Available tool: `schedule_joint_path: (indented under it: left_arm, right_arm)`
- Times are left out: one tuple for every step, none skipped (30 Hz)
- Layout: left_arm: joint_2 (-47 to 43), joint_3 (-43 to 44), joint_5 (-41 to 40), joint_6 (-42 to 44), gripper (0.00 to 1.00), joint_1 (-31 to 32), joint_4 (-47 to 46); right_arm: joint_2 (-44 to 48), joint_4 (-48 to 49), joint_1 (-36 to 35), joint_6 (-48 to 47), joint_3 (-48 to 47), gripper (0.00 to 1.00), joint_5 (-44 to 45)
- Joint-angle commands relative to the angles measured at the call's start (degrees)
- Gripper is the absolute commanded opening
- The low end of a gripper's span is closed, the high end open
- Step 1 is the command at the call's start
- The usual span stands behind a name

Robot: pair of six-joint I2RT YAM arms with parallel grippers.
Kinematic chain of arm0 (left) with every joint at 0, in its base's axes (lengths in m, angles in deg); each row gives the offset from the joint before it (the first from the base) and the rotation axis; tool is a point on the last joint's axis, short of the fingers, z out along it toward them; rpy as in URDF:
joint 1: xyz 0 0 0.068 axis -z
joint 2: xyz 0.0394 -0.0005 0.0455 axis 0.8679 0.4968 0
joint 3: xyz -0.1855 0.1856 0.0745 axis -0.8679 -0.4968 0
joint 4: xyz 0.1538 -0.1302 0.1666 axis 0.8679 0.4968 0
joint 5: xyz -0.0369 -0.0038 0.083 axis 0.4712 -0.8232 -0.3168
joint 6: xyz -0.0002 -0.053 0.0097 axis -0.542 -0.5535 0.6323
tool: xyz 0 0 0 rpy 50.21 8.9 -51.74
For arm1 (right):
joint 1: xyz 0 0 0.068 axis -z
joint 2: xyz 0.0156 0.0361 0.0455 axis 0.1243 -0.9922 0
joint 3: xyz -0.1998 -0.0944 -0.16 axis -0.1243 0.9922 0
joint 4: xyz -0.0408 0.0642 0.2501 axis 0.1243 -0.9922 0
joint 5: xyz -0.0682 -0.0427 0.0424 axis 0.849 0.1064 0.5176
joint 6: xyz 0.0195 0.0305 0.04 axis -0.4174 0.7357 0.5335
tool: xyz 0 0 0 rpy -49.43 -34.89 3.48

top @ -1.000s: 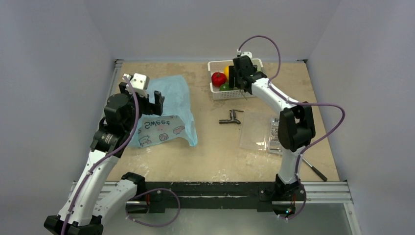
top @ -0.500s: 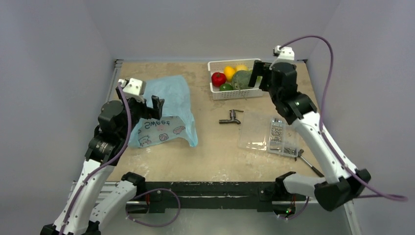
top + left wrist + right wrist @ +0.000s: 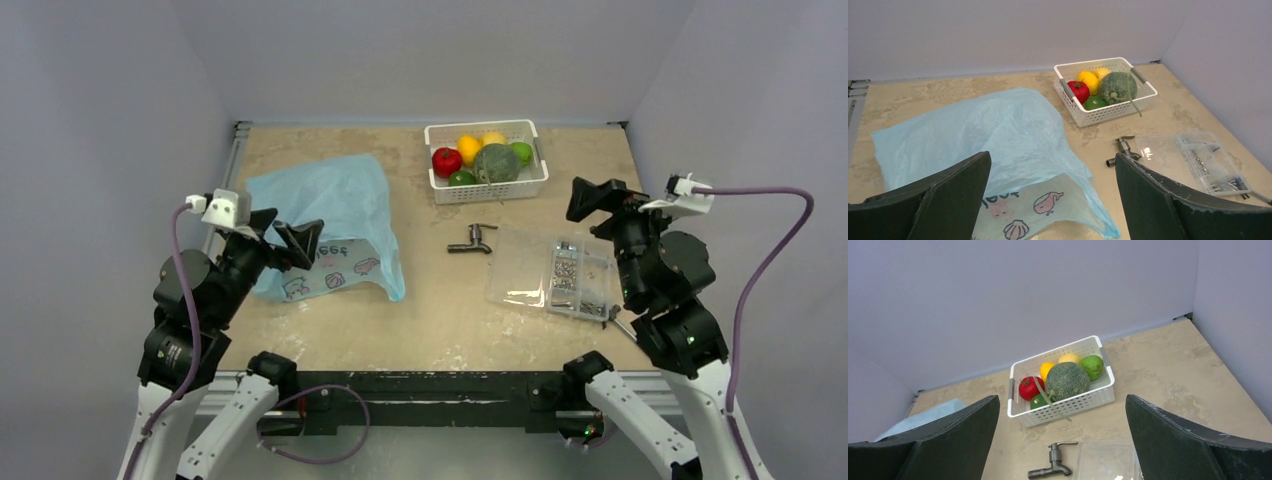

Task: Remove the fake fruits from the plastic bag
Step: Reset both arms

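Park the wide-open, empty left gripper (image 3: pixel 283 232) and right gripper (image 3: pixel 605 200) clear, since the light-blue crinkly plastic bag (image 3: pixel 335 195) just ahead of the left one looks emptied of glossy plastic fruits (image 3: pixel 480 158).

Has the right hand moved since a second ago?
Yes. The right hand has pulled back from over the white basket toward the near right, now hanging by the clear box.

Mottled beige table (image 3: pixel 440 320), crinkled light-blue plastic bag (image 3: pixel 330 200) lying flat at nine o'clock, white perforated basket (image 3: pixel 487 191) at one o'clock near the far edge, small dark tap (image 3: pixel 472 241) about centre, clear box of metal parts (image 3: pixel 555 272) at three o'clock
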Motion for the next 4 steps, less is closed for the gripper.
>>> schedule_joint_path:
  left_arm:
    - [-1.6,2.0,2.0,-4.8,0.95,0.2,1.4]
    - [-1.9,2.1,1.9,-5.3,0.95,0.2,1.5]
    - [-2.2,2.3,1.8,-5.8,0.95,0.2,1.6]
    - [-2.3,2.4,1.8,-6.1,0.95,0.2,1.7]
  right_arm:
    - [2.4,2.8,0.1,1.1,3.9,0.99,0.2]
    - [2.3,1.9,0.1,2.1,4.1,0.99,0.3]
    - [2.2,1.6,0.2,2.8,4.3,0.99,0.7]
    - [2.1,0.6,0.2,3.0,4.2,0.99,0.9]
